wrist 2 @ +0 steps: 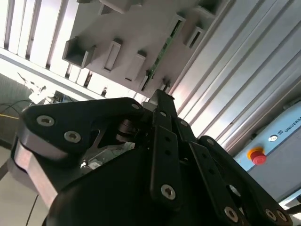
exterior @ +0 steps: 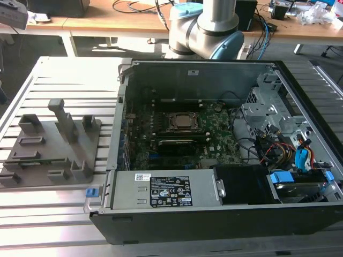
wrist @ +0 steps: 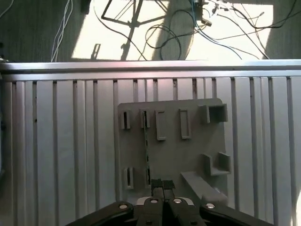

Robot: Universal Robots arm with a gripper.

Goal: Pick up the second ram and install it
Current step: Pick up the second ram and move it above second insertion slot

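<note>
One gripper (wrist: 162, 181), one ram (wrist: 146, 150), one holder (wrist: 188, 162)

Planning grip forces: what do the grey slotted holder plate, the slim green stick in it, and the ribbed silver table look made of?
Grey slotted holder plate: probably matte plastic, uniform grey, no glare. Slim green stick: circuit-board laminate, green edge. Ribbed silver table: apparently aluminium profile, soft metallic sheen.
</note>
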